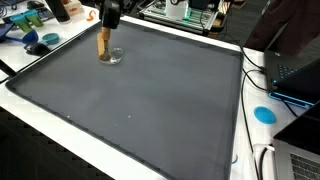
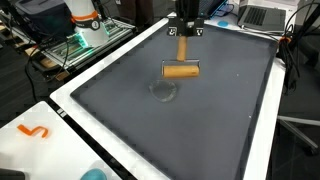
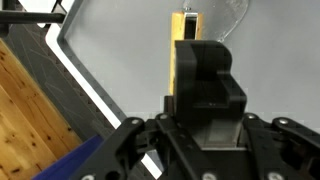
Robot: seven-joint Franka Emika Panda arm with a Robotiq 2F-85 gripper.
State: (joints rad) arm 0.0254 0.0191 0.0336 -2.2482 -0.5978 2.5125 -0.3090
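My gripper (image 1: 108,22) hangs over the far part of a large dark grey mat (image 1: 140,100), shut on the upright light wooden handle of a hand roller. In an exterior view the gripper (image 2: 186,33) holds the handle (image 2: 183,48) just above the roller's short wooden barrel (image 2: 181,70), which lies crosswise. A clear glass dish (image 1: 114,57) sits on the mat right beside the roller's lower end and shows faintly as a ring (image 2: 163,92). In the wrist view the roller (image 3: 182,50) runs up from between the fingers, with the glass (image 3: 232,18) behind.
The mat has a raised dark grey border (image 2: 70,100). Blue objects (image 1: 42,42) and clutter lie beyond the far corner. A blue disc (image 1: 264,113), cables and a laptop (image 1: 298,72) sit past one side. An orange piece (image 2: 34,131) lies on the white table.
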